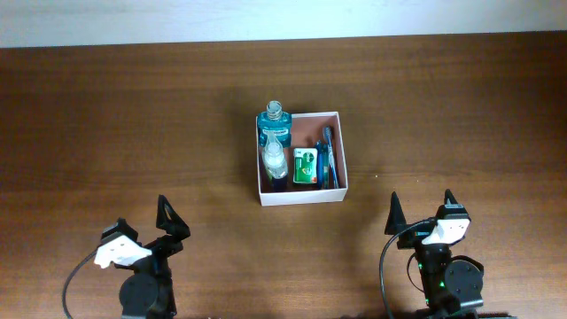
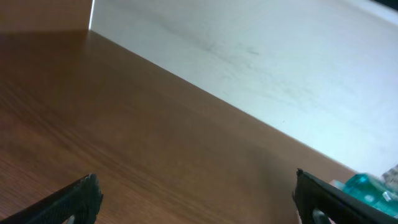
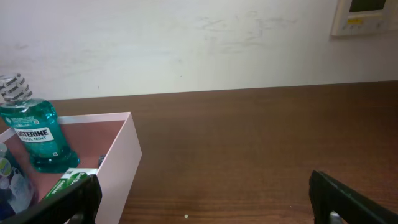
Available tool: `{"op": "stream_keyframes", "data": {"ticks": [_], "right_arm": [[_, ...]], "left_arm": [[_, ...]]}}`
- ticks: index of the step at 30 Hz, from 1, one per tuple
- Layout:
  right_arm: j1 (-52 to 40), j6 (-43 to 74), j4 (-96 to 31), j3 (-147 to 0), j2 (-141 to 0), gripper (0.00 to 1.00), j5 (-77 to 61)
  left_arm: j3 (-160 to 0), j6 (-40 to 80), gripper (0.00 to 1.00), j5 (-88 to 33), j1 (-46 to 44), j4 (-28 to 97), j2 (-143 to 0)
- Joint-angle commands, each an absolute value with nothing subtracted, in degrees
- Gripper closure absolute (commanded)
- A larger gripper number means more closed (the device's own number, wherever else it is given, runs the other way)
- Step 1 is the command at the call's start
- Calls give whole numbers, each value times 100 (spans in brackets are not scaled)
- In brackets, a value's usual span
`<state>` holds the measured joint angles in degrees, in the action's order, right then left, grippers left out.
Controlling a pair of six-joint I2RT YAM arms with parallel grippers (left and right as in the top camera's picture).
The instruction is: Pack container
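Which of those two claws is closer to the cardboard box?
The right. The right gripper sits open a short way off the robot-side right corner of the box. The left gripper, also open, is farther off, beyond the robot-side left corner.

White container (image 1: 301, 197), teal bottle (image 1: 273, 130) inside.

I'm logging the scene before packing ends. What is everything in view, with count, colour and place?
Square shallow cardboard box: one, white walls, pinkish-brown inside, table centre.
Teal mouthwash bottle: one, teal, box's far-left corner.
Small clear plastic bottle: one, clear, in the box beside the teal bottle.
Green packet: one, green and white, box middle.
Slim blue items: two, along the box's right wall; kind unclear.
Wooden table: one, brown.
Wall panel: one, off-white, on the wall.
Left gripper: one, black, open, empty.
Right gripper: one, black, open, empty.
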<state>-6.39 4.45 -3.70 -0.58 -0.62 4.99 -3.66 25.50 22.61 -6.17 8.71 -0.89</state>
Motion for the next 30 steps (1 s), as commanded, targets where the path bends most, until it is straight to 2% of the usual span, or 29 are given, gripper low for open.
{"op": "stream_keyframes", "data": {"ticks": [1,3,7,30], "right_arm": [[-598,429,-423,-32,-25,1,493],[-596,429,-423,-32,-25,1,493],[-598,429,-423,-32,-25,1,493],[-598,429,-423,-32,-25,1,493]], "left_arm": [[-281,1446,1,2171,-572,840,-27],[-281,812,1,2158,-572,843,-27],[-281,296,1,2165,-574,854,-27],[-281,296,1,2117,-572,854,-30]]}}
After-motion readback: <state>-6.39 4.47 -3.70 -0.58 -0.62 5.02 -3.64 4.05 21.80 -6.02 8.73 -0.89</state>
